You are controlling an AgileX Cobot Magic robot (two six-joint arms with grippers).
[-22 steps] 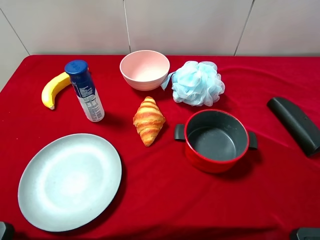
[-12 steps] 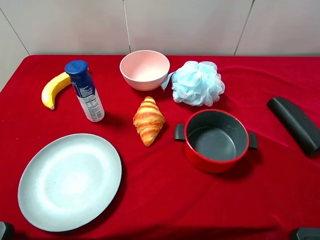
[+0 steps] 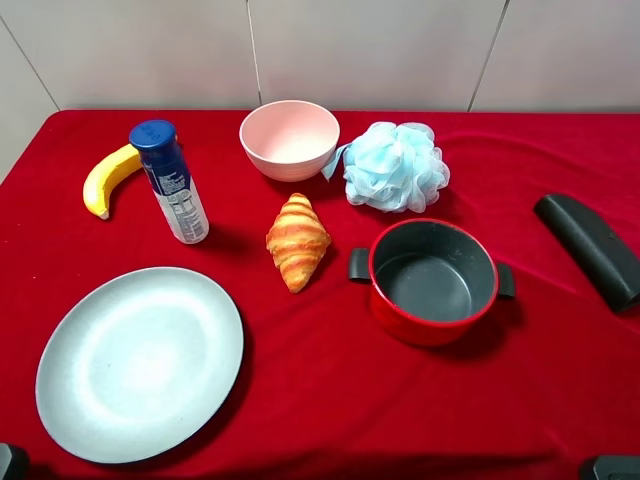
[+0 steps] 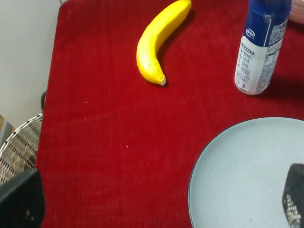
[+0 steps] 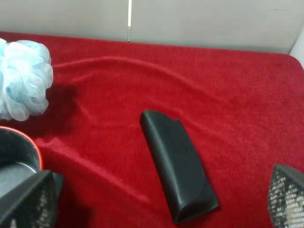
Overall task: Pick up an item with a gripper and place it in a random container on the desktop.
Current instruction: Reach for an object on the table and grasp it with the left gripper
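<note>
Exterior high first, then the wrists: the spray can (image 3: 170,185) is on the left arm's side.
Exterior high: the can stands upright on the red cloth (image 3: 320,400), just past the far rim of the plate (image 3: 140,360); the pot (image 3: 430,325) sits well to the right of the plate. Left wrist: the left gripper (image 4: 156,199), fingers spread wide and empty, hangs by the plate's rim, with the can ahead beyond the plate. Right wrist: the right gripper (image 5: 156,199), also spread and empty, shows neither plate nor can, so I judge it the farther one.
</note>
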